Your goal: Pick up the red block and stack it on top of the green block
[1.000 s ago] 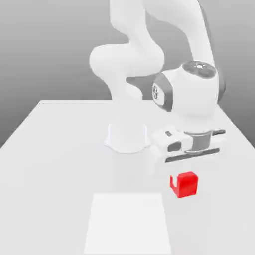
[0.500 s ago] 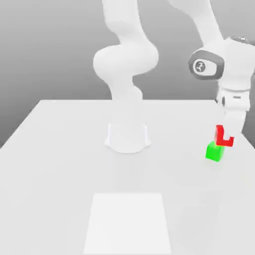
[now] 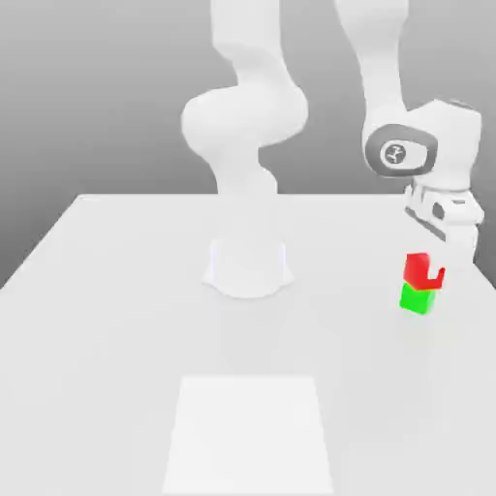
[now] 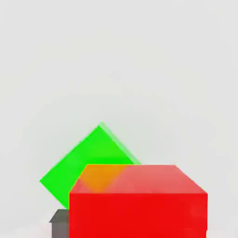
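On the exterior view's right side of the table (image 3: 126, 320), the gripper (image 3: 431, 269) is clenched on the red block (image 3: 418, 270), holding it over the green block (image 3: 418, 297), though whether the two touch I cannot tell. The green block sits on the table, turned at an angle to the red one, farther off than the pale square (image 3: 249, 434) at the near edge and to its right

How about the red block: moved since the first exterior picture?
Yes, the red block shifted toward the exterior view's right, farther from the white square patch.
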Controlling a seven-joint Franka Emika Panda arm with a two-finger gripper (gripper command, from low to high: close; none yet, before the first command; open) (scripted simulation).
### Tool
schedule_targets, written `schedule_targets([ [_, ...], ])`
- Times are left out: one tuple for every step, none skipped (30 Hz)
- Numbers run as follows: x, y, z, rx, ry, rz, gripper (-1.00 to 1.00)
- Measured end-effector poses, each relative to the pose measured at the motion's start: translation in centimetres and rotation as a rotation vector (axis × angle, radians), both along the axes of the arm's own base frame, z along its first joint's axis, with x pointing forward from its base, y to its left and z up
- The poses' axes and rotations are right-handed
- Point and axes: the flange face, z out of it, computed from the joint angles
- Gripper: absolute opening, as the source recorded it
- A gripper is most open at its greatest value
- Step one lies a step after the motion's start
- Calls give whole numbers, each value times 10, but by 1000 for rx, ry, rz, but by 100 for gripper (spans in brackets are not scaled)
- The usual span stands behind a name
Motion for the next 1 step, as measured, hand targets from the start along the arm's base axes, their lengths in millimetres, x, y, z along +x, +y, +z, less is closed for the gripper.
schedule_targets([
  [-2, 0, -3, 9, 10, 0, 100],
])
